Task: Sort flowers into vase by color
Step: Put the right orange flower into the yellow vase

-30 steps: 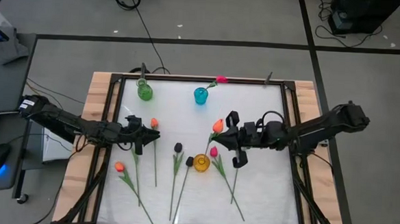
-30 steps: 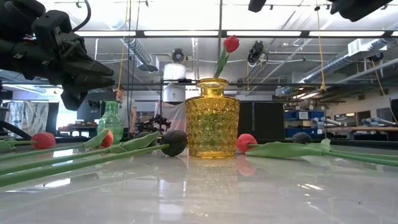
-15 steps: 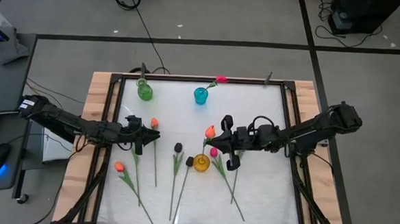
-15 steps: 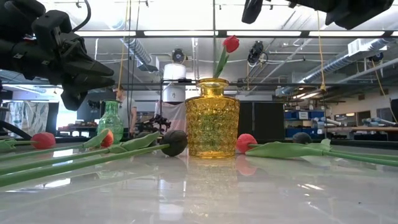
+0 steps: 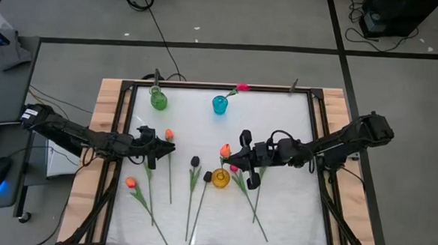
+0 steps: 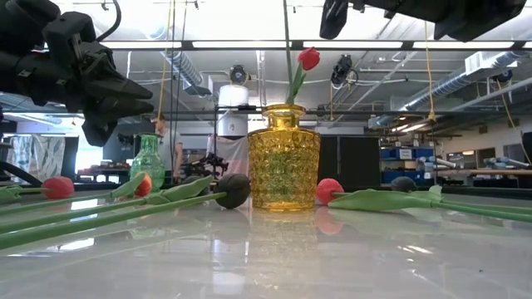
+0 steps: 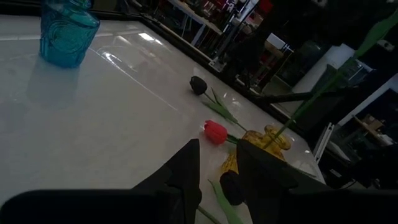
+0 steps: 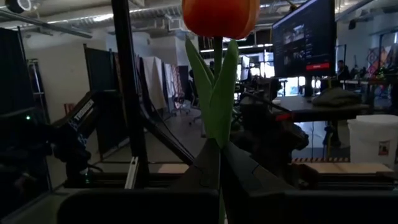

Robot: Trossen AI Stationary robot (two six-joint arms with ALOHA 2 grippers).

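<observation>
Orange tulip nearing yellow vase.
My right gripper pinches its stem; left gripper part-open, empty. Stem could miss the narrow neck.

Orange tulip bud top cut off.

White glossy table top in a light wooden frame is carrying three glass vases: green and blue standing near the far edge, patterned amber one standing mid-table. Artificial tulips are lying flat around the amber vase: two orange-budded, two black-budded, one pink-red, green stems pointing toward the near edge.
</observation>
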